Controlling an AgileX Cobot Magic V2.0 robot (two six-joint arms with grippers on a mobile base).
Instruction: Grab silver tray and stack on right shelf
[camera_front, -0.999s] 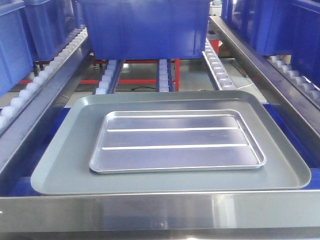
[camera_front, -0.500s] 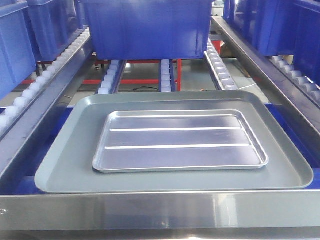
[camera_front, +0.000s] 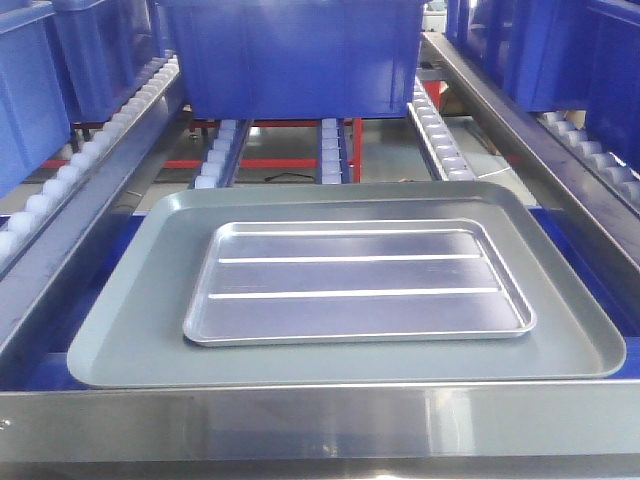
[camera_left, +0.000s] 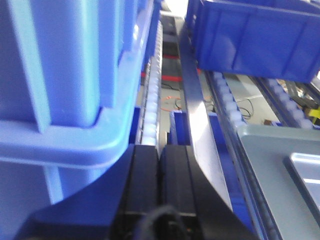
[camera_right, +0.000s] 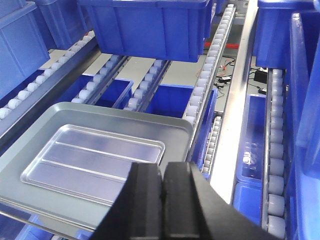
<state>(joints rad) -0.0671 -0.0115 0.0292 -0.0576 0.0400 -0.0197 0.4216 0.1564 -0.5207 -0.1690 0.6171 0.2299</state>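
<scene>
The silver tray (camera_front: 358, 282) lies flat inside the larger matte grey-green tray (camera_front: 130, 330) on the roller shelf, two ridges across its floor. It also shows in the right wrist view (camera_right: 92, 159) and at the right edge of the left wrist view (camera_left: 307, 172). My right gripper (camera_right: 162, 166) is shut and empty, above the grey-green tray's right side. My left gripper (camera_left: 159, 147) is shut and empty, left of the trays beside a blue bin (camera_left: 65, 75). The right shelf's roller rail (camera_right: 276, 150) runs along the right. Neither gripper shows in the front view.
A stainless front bar (camera_front: 320, 425) crosses in front of the trays. A large blue bin (camera_front: 290, 55) sits behind them on the rollers (camera_front: 436, 130). More blue bins (camera_right: 272, 30) stand on the side lanes and below.
The view has shifted very slightly, so the trays sit a little to the right of a second ago. The trays have not moved on the shelf.
</scene>
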